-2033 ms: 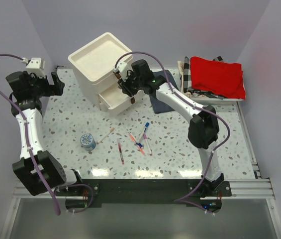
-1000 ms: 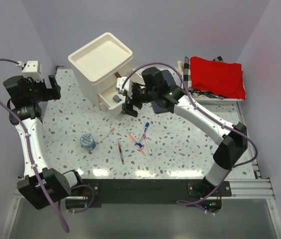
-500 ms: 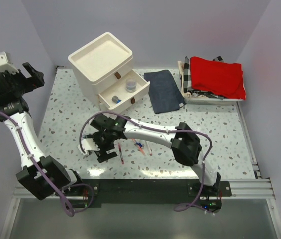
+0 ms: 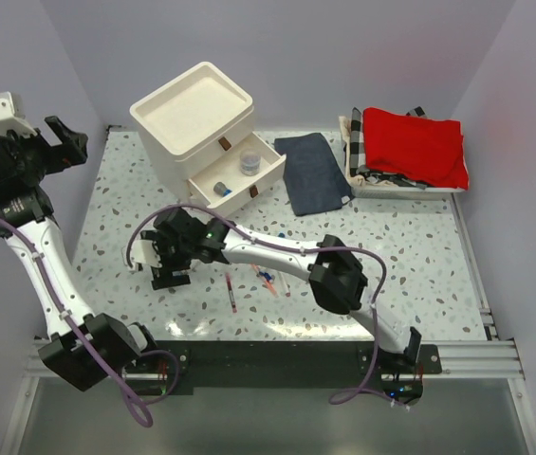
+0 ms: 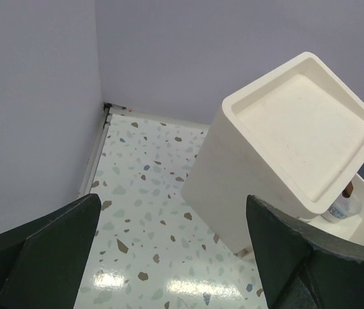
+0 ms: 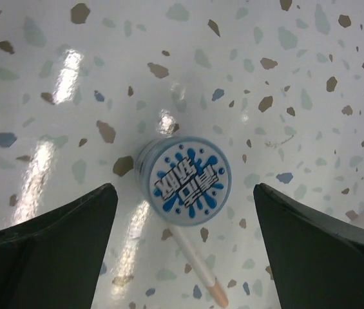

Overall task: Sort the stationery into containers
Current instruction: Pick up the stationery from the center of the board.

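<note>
Your left gripper (image 5: 175, 257) hangs spread wide and empty at the table's (image 4: 106, 218) 10 o'clock, close to the side wall. The drawer unit (image 4: 192, 109) stands at 11 o'clock. Its open drawer (image 4: 269, 159) holds a small jar (image 4: 248, 165) and a blue-capped piece (image 4: 220, 190), so I judge the sorting barely begun.

Your right gripper (image 6: 185, 238) hovers over the roll (image 6: 183, 182), fingers spread either side, gripping nothing. In the wrist view a pale pen (image 6: 198, 270) touches the roll at 5 o'clock; mind it. More pens (image 4: 268, 278) lie at the roll's 3 o'clock, with bare table around them. The cloth (image 4: 313, 172) and basket (image 4: 391, 187) sit well apart at 1 o'clock.
</note>
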{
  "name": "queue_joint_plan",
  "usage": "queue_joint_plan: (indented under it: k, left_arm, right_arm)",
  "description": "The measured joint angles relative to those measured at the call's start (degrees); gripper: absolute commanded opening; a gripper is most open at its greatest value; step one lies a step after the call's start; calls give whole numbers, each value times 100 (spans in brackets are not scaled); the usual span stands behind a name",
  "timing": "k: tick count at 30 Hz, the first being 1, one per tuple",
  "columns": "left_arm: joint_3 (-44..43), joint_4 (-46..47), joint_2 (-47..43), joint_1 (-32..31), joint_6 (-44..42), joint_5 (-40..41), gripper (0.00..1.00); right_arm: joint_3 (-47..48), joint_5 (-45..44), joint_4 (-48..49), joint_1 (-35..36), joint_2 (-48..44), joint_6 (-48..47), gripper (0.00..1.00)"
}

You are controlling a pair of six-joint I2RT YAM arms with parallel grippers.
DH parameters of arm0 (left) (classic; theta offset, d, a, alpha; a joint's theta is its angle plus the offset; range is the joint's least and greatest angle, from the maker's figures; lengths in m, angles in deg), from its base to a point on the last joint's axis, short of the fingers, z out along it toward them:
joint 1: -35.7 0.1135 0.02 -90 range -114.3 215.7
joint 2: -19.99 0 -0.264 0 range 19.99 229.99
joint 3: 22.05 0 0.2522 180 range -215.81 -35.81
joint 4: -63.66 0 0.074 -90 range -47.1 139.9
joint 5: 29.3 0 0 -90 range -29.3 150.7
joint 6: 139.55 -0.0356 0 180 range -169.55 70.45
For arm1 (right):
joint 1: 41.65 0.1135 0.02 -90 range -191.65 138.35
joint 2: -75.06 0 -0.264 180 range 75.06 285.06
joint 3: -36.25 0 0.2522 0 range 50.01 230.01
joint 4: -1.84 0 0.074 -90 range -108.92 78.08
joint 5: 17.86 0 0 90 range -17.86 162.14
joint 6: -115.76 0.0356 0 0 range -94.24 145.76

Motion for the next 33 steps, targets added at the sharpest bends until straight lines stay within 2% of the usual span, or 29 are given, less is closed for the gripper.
queue_joint_plan:
  k: [7,13,15,16,19,20,22,23,24,28,33]
  left_arm:
    - [-549,-407,258,2,-249,-131,100]
    - [-787,-555,417,2,-382,-166,100]
    - [-791,-577,446,2,-382,-181,100]
    - [-791,-610,461,2,-382,-195,100]
    - [-791,-686,496,2,-382,-232,100]
    - [-791,-691,507,2,-382,-243,100]
    - [-787,-699,518,2,-382,-267,100]
    - [-782,-708,518,2,-382,-273,100]
    - [-782,-715,518,2,-385,-282,100]
    - [-782,-717,520,2,-428,-310,100]
    - [-761,-667,518,4,-581,-389,100]
  right_arm:
    - [643,-107,326,0,1023,490,91]
    - [682,-249,291,0,1250,686,84]
    - [682,-269,291,-2,1250,713,79]
    - [680,-278,291,-2,1250,715,75]
    - [667,-278,306,-7,1244,739,56]
    - [667,-269,297,-13,1237,750,37]
    - [664,-227,293,-26,1235,778,19]
    - [664,-190,280,-37,1235,802,4]
    - [664,-164,273,-52,1235,798,0]
    - [643,72,144,-142,1169,1008,0]
    - [181,990,125,-560,474,2037,0]
